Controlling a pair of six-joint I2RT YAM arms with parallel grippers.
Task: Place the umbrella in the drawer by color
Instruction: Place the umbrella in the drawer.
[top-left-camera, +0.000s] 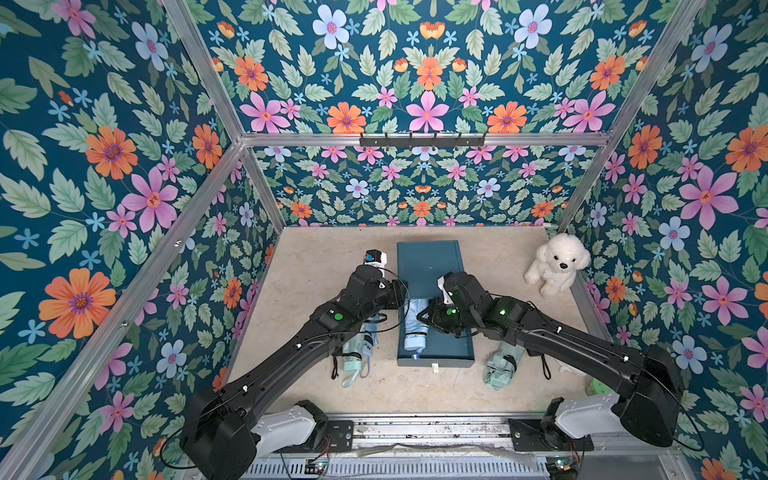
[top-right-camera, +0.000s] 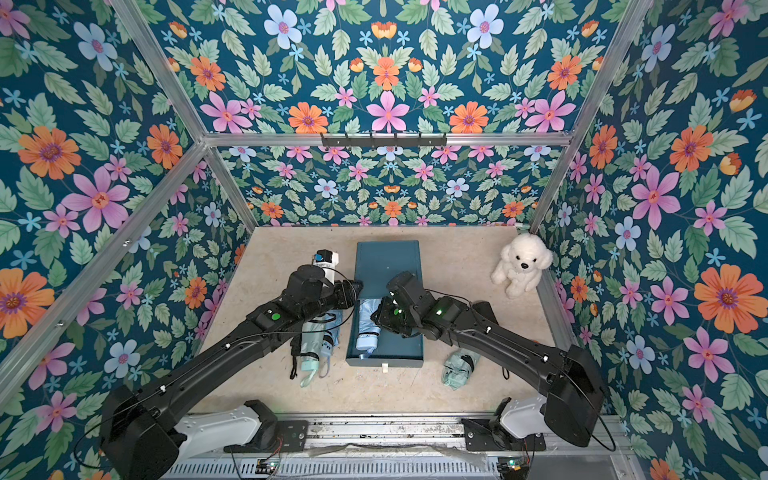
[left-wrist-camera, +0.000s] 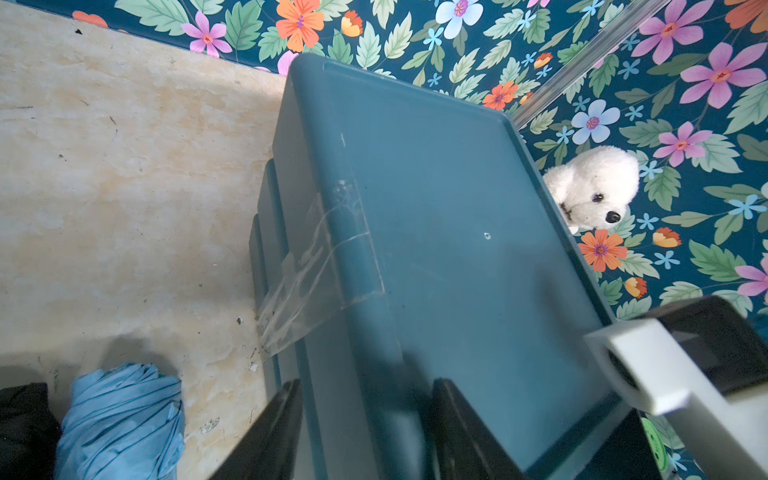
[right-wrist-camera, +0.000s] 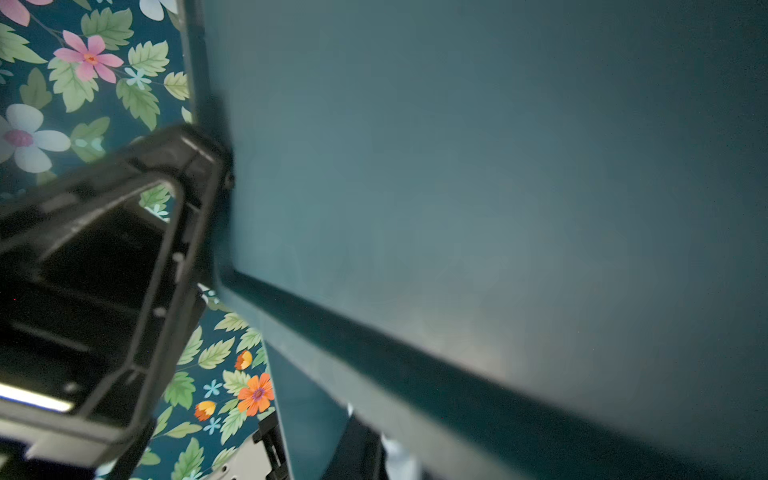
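Observation:
A dark teal drawer cabinet (top-left-camera: 428, 262) stands mid-table with its drawer (top-left-camera: 451, 349) pulled out toward the front. A folded light blue umbrella (top-left-camera: 414, 332) lies along the drawer's left side, handle toward the front. My right gripper (top-left-camera: 423, 316) is down on the umbrella's far half. In the right wrist view the teal cabinet fills most of the picture, but the gripper looks shut on the umbrella. My left gripper (top-left-camera: 402, 291) is open at the cabinet's front left corner. Its fingers (left-wrist-camera: 270, 432) straddle the cabinet's top edge (left-wrist-camera: 332, 291).
Left of the drawer, under my left arm, lie a mint umbrella (top-left-camera: 353, 357) and another blue umbrella (left-wrist-camera: 120, 419). A second mint umbrella (top-left-camera: 500, 365) lies to the drawer's right. A white plush dog (top-left-camera: 557, 264) sits in the back right corner. A hook rail (top-left-camera: 422, 139) is on the back wall.

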